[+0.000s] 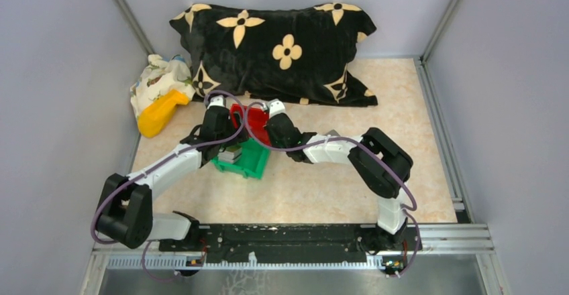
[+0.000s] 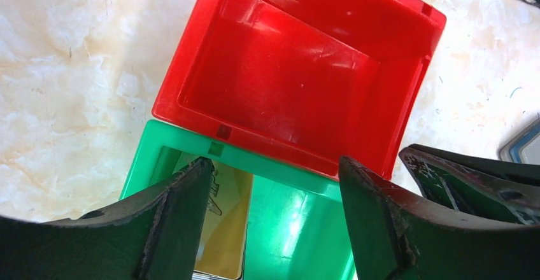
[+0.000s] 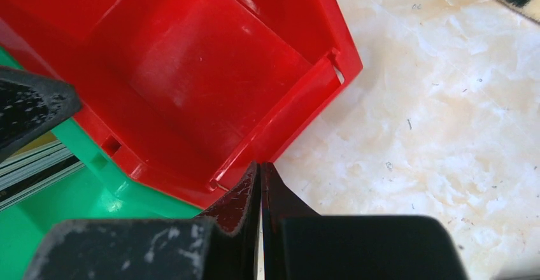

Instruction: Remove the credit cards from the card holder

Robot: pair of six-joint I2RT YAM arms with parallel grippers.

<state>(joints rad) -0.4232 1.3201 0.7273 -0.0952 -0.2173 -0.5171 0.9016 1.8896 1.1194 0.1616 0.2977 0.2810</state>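
Holding the left hand spread wide just beside the red bin. Holding the right hand pressed together, right at the red bin's corner edge.

No legible text, label, brand or number. Dark marks on the yellow card in the green bin are too blurred to read.

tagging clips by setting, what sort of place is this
Likely a lab robot cell, not a home: plain grey panel walls, aluminium frame rails, and staged props: a black pillow, a red bin, a green bin.
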